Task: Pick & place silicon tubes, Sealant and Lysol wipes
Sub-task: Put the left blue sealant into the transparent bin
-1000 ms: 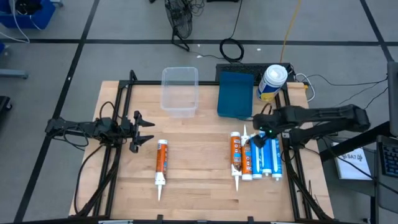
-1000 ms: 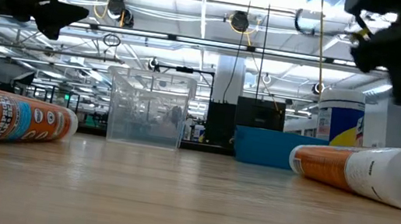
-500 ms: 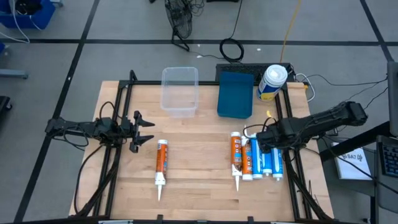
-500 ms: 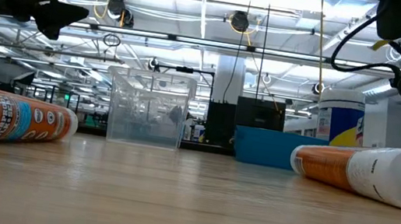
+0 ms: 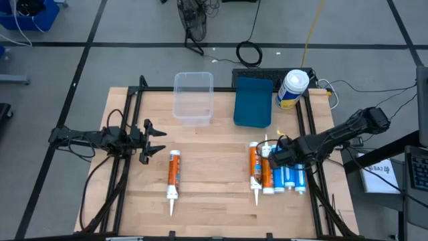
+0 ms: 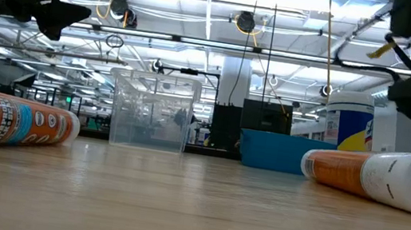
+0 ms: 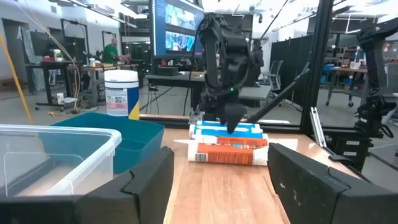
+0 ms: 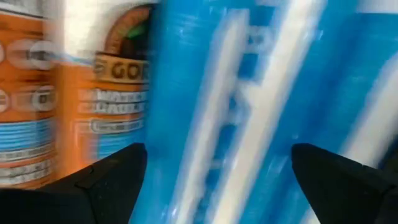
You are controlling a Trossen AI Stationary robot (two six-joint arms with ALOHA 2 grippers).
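Note:
Several tubes lie side by side at the table's right: two orange ones (image 5: 255,171) and blue-and-white ones (image 5: 284,175). Another orange tube (image 5: 173,175) lies alone, left of centre. The Lysol wipes (image 5: 293,87) stand upright at the far right corner. My right gripper (image 5: 276,156) points down over the blue tubes and is open. Its fingers (image 8: 106,180) stand on either side of one blue tube (image 8: 230,112). My left gripper (image 5: 158,140) waits open at the left, above the table. My right gripper comes from above, pointing down, and its open fingers lie across a blue tube (image 7: 224,129) that rests on the table among the others. Whether the fingers touch the tube, I cannot tell.
A clear plastic container (image 5: 193,97) and a blue bin (image 5: 254,100) stand at the far side, left of the wipes. A black frame (image 5: 127,114) runs along the table's left and right sides. Bare wood lies between the lone orange tube and the group.
My right gripper has come down and toward the table's near edge, onto the group of blue tubes. Its wrist has rolled on the way. The tubes lie where they were.

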